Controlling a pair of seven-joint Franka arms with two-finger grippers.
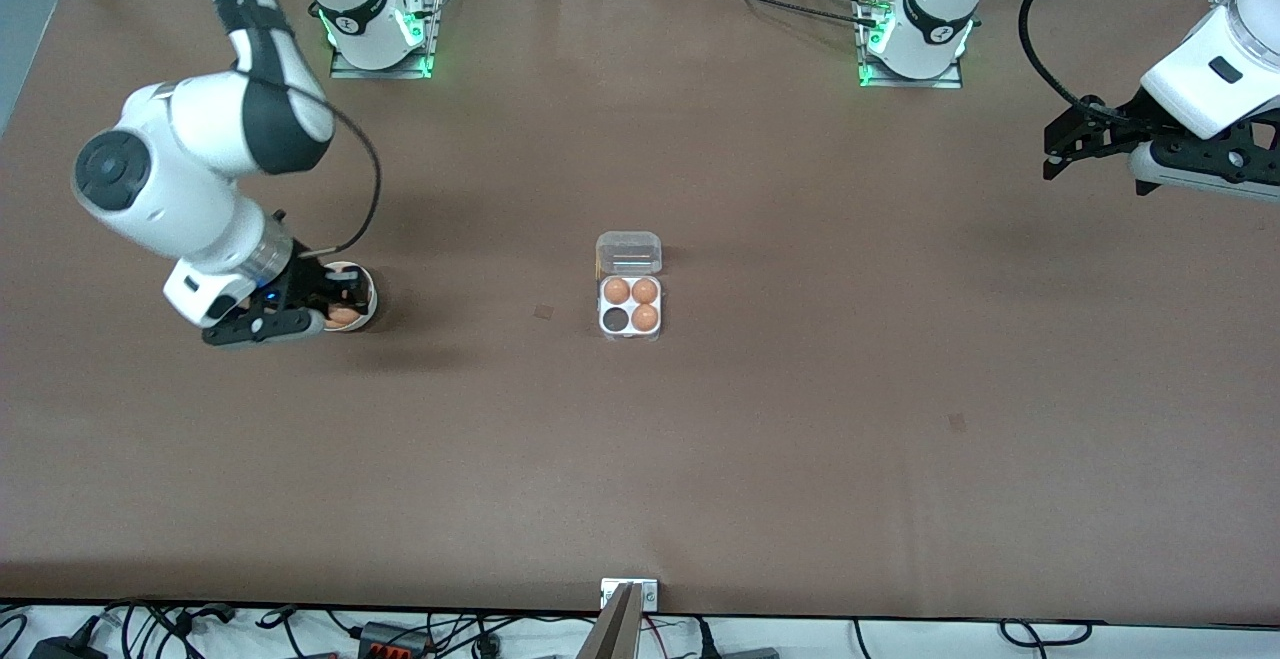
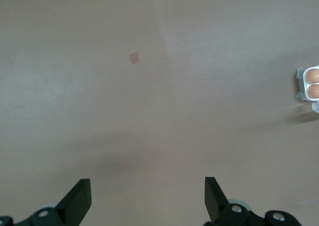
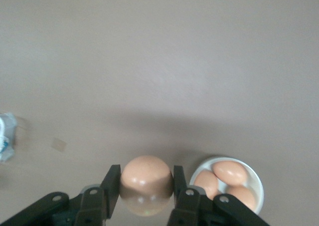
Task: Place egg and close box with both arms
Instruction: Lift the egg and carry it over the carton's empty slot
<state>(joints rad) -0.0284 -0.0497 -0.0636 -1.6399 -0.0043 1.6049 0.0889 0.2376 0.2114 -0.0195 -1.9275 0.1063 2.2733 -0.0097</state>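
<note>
The egg (image 3: pixel 146 184) is pinched between the two fingers of the right claw (image 1: pixel 300 309), which hangs well above the white bowl (image 1: pixel 368 291) toward the right arm's end of the surface (image 1: pixel 800 439); three more eggs (image 3: pixel 227 181) lie in that bowl, just beside and below the claw in the right wrist view; the box (image 1: pixel 630 310) sits well apart from this claw, near the middle of the surface, its clear lid (image 1: pixel 629 253) thrown back and three of its four cells filled, the empty cell (image 1: pixel 612 320) showing dark; the left claw (image 1: pixel 1075 144) waits with its fingers spread wide, up over the left arm's end of the surface, nothing between them; the step in hand looks like the carry, the pick being done; the next move calls for bringing the egg across over the empty cell, lowering it gently and letting go, before both arms fold the lid shut.
</note>
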